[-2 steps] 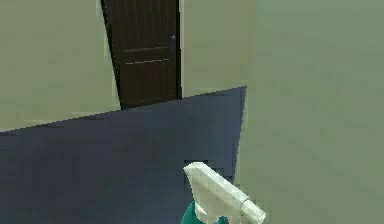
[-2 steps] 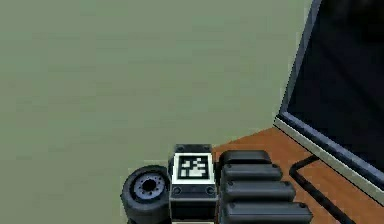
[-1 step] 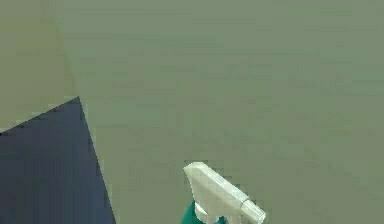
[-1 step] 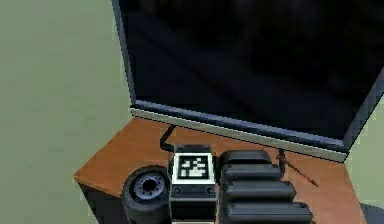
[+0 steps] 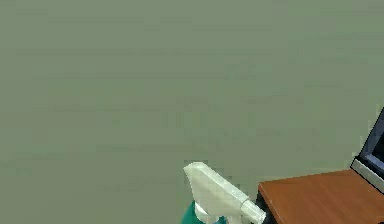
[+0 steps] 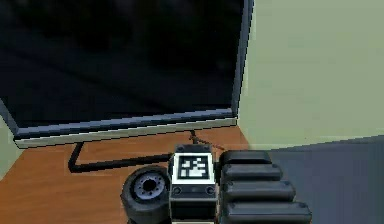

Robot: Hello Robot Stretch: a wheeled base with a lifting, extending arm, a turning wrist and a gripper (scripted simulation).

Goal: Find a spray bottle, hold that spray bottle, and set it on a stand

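A plain grey-green wall (image 5: 150, 80) takes up most of the forward view. At that view's bottom right is the corner of a reddish-brown wooden tabletop (image 5: 320, 200). On it, at the right edge, stands the lower corner of a dark-screened television (image 5: 376, 150) with a pale frame. The spray bottle (image 5: 215, 190) is at the bottom edge of the forward view, just left of the tabletop's corner. Its white trigger head is tilted and points toward the wood, and a little of its teal body shows below. Its base is cut off by the edge, so what it rests on or hangs from cannot be told. In the arm side view the same tabletop (image 6: 60, 185) carries the television (image 6: 120, 60) across the upper left, black screen in a silver frame, raised on a thin dark wire foot (image 6: 75, 158). The wall (image 6: 320, 70) stands to the screen's right. The arm (image 6: 255, 185) comes up from the bottom edge as stacked dark segments above the wood. At its end is a white square marker (image 6: 192, 168) with black marks, and left of that is the round dark body of the gripper (image 6: 148, 190). The gripper's fingers cannot be made out, so neither how they are set nor whether they hold anything can be told.
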